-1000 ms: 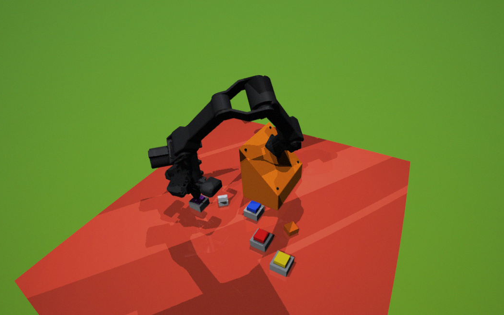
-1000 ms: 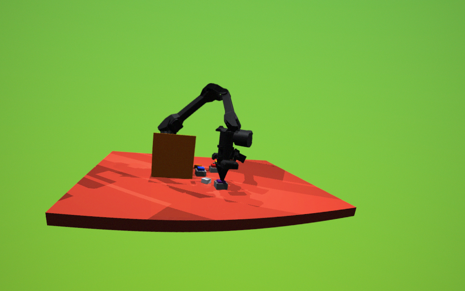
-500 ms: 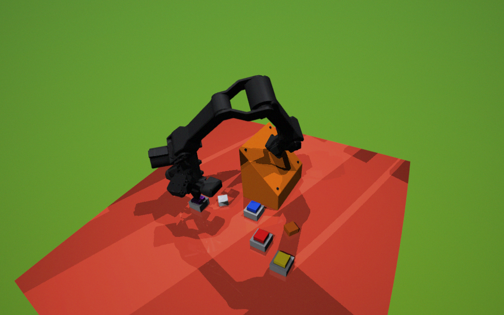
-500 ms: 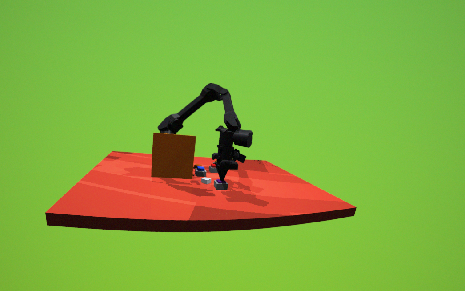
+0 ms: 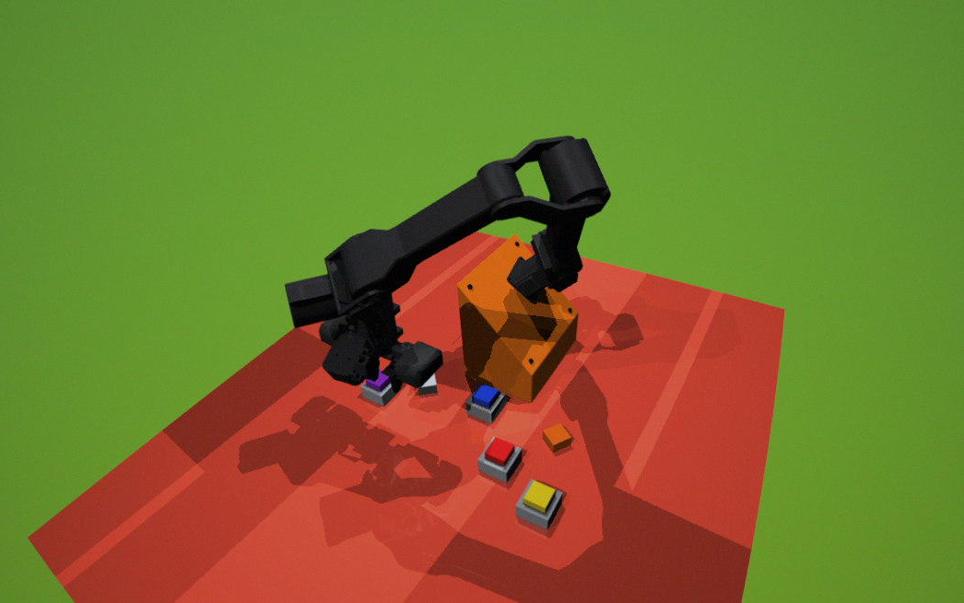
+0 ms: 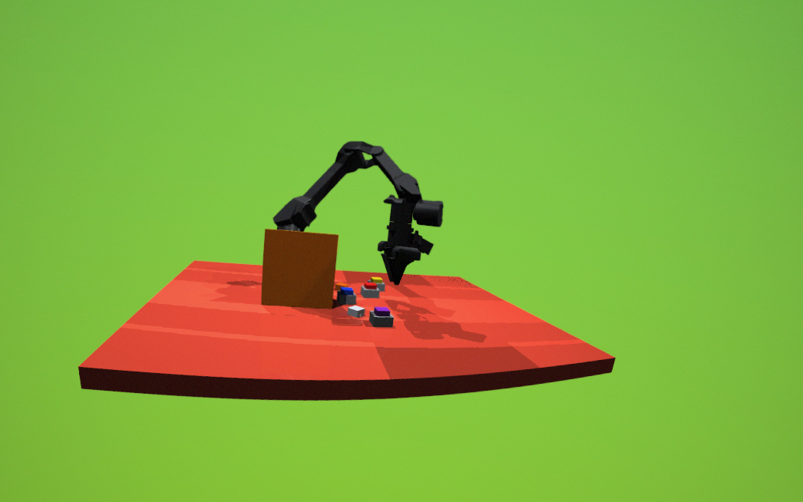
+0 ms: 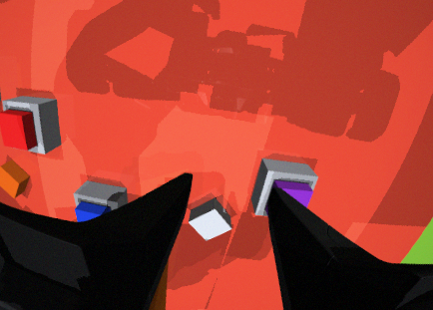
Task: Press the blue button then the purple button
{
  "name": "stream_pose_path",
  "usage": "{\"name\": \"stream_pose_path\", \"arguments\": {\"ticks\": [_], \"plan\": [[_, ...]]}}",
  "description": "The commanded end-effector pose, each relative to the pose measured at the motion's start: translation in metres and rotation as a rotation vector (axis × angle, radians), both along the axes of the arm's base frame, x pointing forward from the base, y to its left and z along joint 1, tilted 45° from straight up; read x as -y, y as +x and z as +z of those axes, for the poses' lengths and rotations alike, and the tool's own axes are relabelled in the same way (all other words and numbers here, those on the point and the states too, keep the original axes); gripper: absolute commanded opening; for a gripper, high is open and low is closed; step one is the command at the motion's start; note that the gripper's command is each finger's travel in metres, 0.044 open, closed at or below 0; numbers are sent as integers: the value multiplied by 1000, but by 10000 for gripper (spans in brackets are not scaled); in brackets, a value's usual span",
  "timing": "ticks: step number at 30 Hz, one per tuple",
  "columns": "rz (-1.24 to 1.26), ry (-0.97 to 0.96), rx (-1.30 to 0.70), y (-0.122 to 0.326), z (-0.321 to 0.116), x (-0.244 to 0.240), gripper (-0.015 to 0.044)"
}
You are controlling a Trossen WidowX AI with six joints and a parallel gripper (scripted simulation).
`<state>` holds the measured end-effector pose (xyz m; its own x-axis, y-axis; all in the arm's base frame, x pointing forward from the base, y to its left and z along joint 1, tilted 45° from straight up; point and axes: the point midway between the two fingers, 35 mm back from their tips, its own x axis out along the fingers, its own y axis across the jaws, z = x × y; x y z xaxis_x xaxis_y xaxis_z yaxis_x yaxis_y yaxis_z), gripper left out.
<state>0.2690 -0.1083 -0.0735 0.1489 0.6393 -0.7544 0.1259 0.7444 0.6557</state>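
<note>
While the gripper [image 7: 225, 196] is held partly open and empty, the purple button [image 7: 293, 191] is seen by one fingertip.
The purple button is found below the raised gripper, on the mat [image 5: 620, 419]; a white block [image 7: 211, 222] is seen between the fingers' tips, lower down. The blue button [image 5: 485, 395] is set beside the orange box [image 5: 515, 329].

My pincer [image 7: 225, 196] looks like smooth black plastic with a dull sheen, as does my arm [image 5: 426, 224]. The red table top [image 5: 658, 449] is flat and matt. The purple button [image 7: 293, 191] reads as matt plastic in a grey, plain housing
</note>
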Motion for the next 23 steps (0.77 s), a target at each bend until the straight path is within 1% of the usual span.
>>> {"name": "stream_pose_path", "arguments": {"ticks": [1, 5, 6, 10, 15, 17, 23], "plan": [[-4, -10, 3, 21, 50, -31, 283], [-8, -11, 9, 34, 105, -73, 387], [-8, -9, 11, 34, 119, -84, 400], [-6, 12, 18, 26, 171, -132, 400], [6, 59, 22, -5, 227, -187, 400], [9, 67, 22, -11, 234, -193, 400], [9, 67, 22, -11, 234, -193, 400]]}}
